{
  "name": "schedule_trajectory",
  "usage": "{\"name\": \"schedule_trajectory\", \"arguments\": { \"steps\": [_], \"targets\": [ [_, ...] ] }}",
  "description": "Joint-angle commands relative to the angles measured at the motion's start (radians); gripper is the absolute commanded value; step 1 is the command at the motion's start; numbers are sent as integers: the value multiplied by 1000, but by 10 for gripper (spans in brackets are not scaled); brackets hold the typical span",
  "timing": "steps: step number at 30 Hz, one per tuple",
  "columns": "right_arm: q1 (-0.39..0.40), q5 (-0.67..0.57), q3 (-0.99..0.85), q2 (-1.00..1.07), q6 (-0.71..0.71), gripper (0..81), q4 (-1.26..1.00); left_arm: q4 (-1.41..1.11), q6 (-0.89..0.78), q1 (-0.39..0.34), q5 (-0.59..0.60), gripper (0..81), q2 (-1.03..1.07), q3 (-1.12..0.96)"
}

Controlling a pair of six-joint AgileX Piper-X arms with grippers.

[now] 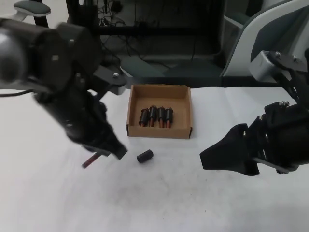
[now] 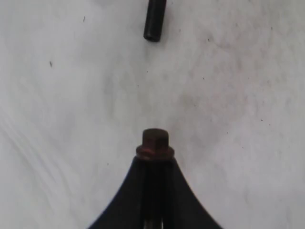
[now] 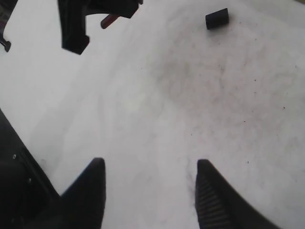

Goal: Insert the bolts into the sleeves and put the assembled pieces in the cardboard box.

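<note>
My left gripper (image 2: 155,164) is shut on a rusty brown bolt (image 2: 156,141), whose hex head sticks out past the fingertips. In the high view that bolt (image 1: 91,161) hangs low over the white bench, left of a short black sleeve (image 1: 145,156) lying loose on its side. The sleeve (image 2: 155,21) lies ahead of the bolt head, apart from it. My right gripper (image 3: 147,174) stands open over bare bench with nothing between its fingers, and the sleeve (image 3: 217,18) lies well beyond it. The cardboard box (image 1: 160,90) behind the sleeve holds several assembled pieces (image 1: 156,116).
The white bench cover runs wide in front of the box and between the two arms. The right arm (image 1: 260,145) sits at the right side of the bench. Dark equipment and cables stand beyond the bench's far edge.
</note>
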Motion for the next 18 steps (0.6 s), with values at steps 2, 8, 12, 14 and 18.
{"name": "schedule_trajectory", "arguments": {
  "steps": [2, 8, 12, 14, 18],
  "targets": [
    [1, -7, -3, -10, 43, 568, -4, -4, -24, 2, -14, 17, -148, 102],
    [1, -8, 7, 28, 103, 568, -6, -33, -100, 2, 17, 17, -411, 230],
    [1, -8, 13, 86, 199, 568, -26, -31, -119, 2, 21, 17, -576, 254],
    [1, -8, 13, 128, 287, 568, -78, -36, -119, 2, 41, 17, -650, 254],
    [3, -8, 13, 237, 510, 568, -264, -32, -136, 2, 40, 17, -790, 254]
  ]
}}
